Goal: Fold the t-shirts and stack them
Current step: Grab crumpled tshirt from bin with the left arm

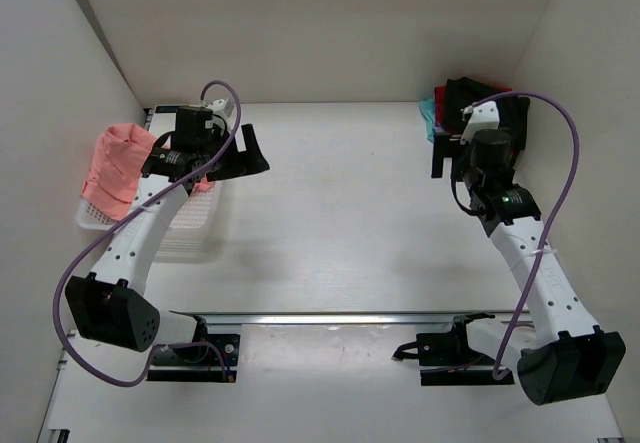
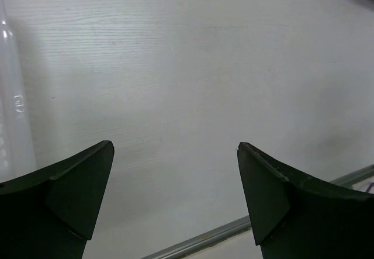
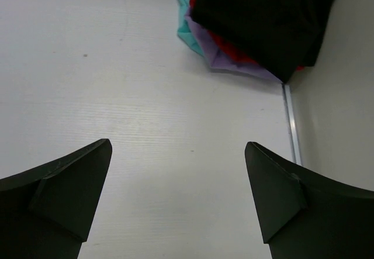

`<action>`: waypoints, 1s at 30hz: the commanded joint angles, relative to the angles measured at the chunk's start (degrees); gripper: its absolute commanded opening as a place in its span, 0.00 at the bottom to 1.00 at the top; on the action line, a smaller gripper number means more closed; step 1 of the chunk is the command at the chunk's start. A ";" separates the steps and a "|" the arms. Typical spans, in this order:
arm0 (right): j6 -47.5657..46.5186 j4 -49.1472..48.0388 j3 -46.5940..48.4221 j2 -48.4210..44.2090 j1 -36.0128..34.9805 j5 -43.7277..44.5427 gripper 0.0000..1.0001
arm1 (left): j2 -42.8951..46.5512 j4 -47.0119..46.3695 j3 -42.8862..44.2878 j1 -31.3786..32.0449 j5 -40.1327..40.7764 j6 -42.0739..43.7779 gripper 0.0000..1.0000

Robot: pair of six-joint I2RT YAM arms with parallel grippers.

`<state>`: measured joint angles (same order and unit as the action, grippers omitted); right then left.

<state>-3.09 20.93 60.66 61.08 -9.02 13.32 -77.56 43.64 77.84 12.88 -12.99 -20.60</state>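
A wrinkled salmon-pink t-shirt (image 1: 115, 168) hangs over the far left end of the white mesh basket (image 1: 190, 233). A stack of folded shirts sits in the far right corner, with the black one (image 1: 470, 98) on top. In the right wrist view the black shirt (image 3: 263, 19) covers red (image 3: 231, 49), purple (image 3: 234, 65) and teal (image 3: 184, 22) ones. My left gripper (image 1: 252, 153) is open and empty just right of the basket, over bare table (image 2: 175, 148). My right gripper (image 1: 443, 155) is open and empty just in front of the stack (image 3: 178, 145).
White walls close in the table on the left, back and right. A metal rail (image 1: 330, 318) runs across near the arm bases. Another rail (image 3: 290, 124) runs along the right wall. The basket's edge (image 2: 10, 107) shows in the left wrist view.
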 commanded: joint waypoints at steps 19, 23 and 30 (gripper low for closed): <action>6.87 -1.33 6.31 9.32 -4.95 -9.18 0.98 | 0.17 -2.42 0.18 -4.34 11.49 2.25 0.81; 7.49 0.08 7.80 10.38 -6.36 -10.34 0.99 | -13.90 -4.87 8.28 -12.52 10.62 -8.64 0.00; 6.79 1.13 6.14 8.89 -3.12 -11.74 0.99 | -17.89 -12.70 0.83 -20.88 15.00 -15.53 0.60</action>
<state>3.22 22.39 66.11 71.70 -13.91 2.07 -98.65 33.76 80.79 -6.98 -1.54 -31.92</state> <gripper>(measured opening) 0.992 0.546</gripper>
